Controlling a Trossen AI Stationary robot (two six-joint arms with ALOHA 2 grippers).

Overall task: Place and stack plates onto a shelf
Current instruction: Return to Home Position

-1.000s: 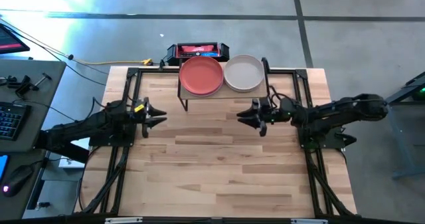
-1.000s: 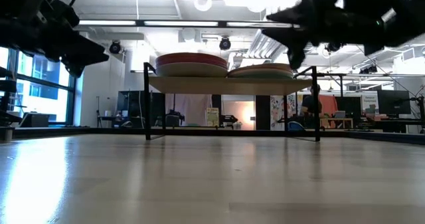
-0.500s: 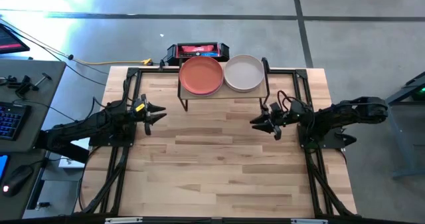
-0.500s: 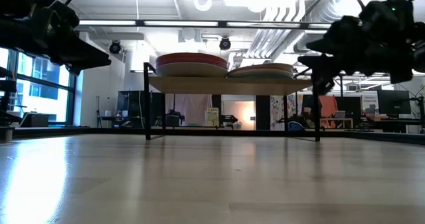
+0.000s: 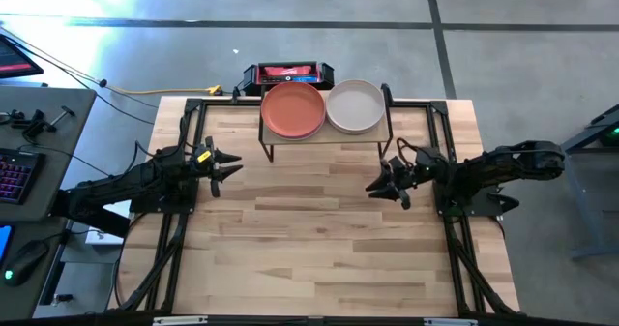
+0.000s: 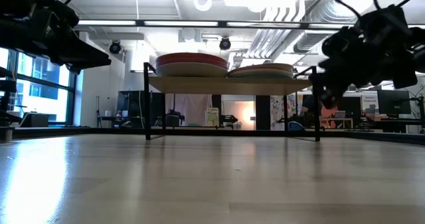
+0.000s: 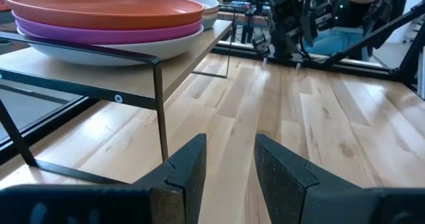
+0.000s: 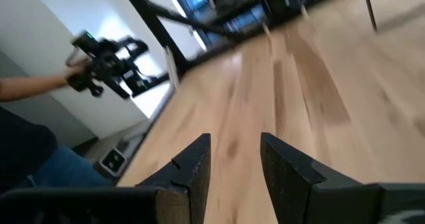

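**High view.** The low light-wood shelf on black metal legs (image 5: 327,138) stands at the far edge of the wooden tabletop (image 5: 309,258), just in front of a red-and-black box (image 5: 287,74). Two stacks fill its board side by side. A terracotta round plate (image 5: 293,110) tops the left stack and an off-white round plate (image 5: 356,106) tops the right one. Your left gripper (image 5: 232,163) hovers over the table's left side. Your right gripper (image 5: 375,186) hovers over the right side, near the shelf's right front leg. Open planks run between them and down to the near edge.

**Low view.** Both stacks lie flat on the board, and the space beneath it between the legs is open. Each arm hangs clear above the tabletop.

**Left wrist view.** Your left fingers (image 7: 189,174) stand apart with nothing between them. Ahead, the terracotta plate rests on a purple plate (image 7: 113,33), which lies on a pale one at the shelf's corner.

**Right wrist view.** Your right fingers (image 8: 194,167) are also spread and empty over bare planks, and the scene beyond them is blurred.
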